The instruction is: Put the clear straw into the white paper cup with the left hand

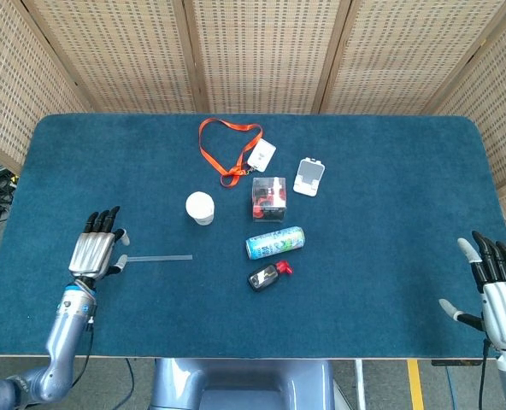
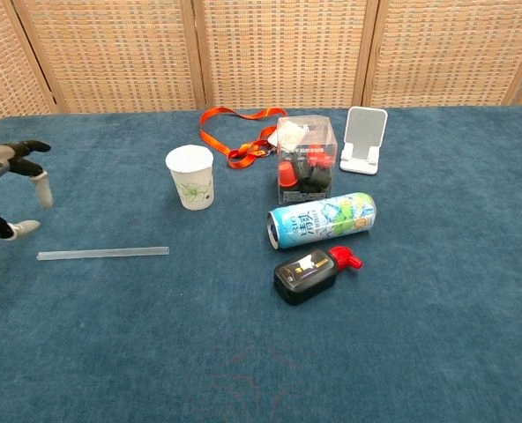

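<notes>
Your left hand (image 1: 97,251) hovers above the blue table (image 1: 390,171) with its fingers spread and nothing in them, positioned at the left end of the clear straw (image 1: 157,258). The straw lies flat on the cloth, its long axis running left to right across the table, parallel to the near edge. From the fingers, the straw extends away to the right; in the head view the thumb tip appears just beside its near end, and whether they touch cannot be determined. The white paper cup (image 1: 199,207) stands upright beyond the far end of the straw, a little further from you and to the right. Your right hand (image 1: 501,290) waits at the opposite table corner, fingers apart and empty, well away from both objects, so the left hand is clearly the nearer. To grasp, you will likely need to bring the fingers down across the straw's width, perpendicular to its length. Expect a thin, light straw on carpet-like cloth to roll or slip under a pinch.
</notes>
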Controlling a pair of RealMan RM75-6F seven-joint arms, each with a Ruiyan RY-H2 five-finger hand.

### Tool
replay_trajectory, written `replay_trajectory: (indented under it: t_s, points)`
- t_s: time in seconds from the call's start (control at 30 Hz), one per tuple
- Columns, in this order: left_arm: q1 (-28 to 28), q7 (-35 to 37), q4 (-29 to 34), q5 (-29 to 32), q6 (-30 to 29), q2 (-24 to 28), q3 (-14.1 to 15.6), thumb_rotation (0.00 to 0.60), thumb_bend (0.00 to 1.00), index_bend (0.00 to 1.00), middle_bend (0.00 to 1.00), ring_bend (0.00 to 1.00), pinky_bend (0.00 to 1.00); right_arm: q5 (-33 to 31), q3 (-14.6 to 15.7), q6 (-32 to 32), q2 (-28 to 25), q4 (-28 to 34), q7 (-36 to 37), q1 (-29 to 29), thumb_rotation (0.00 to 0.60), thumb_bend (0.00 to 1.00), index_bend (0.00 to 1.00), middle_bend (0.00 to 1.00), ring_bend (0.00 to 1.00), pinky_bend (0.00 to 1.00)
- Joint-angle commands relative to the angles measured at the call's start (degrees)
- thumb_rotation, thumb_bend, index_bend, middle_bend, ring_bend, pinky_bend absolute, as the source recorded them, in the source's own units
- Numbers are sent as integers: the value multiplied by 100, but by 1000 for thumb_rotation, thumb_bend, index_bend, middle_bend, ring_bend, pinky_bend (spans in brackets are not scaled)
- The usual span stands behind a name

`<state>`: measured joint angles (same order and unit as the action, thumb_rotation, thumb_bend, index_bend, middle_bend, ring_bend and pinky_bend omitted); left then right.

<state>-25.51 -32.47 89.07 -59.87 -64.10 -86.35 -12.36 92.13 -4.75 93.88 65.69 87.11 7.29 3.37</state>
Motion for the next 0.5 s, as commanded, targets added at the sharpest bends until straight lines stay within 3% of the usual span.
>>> replay_trajectory:
  t_s: [0.03,0.3,0.5]
  points:
    - [-207,-315,-56,359,89,-207,-64,600,361,482,0,0,39,-13,-5,-6,-11,-3,33,0,600,84,104,0,0,0]
    - [-551,-818,-149,1076,155,-550,-56,600,361,507,0,0,38,-27,-4,-16,-48,-4,168,-7,600,84,104,0,0,0]
    - [-706,-968,-256,1279,115,-728,-9,600,361,507,0,0,38,-43,-15,-5,-56,-14,239,-14,600,84,104,0,0,0]
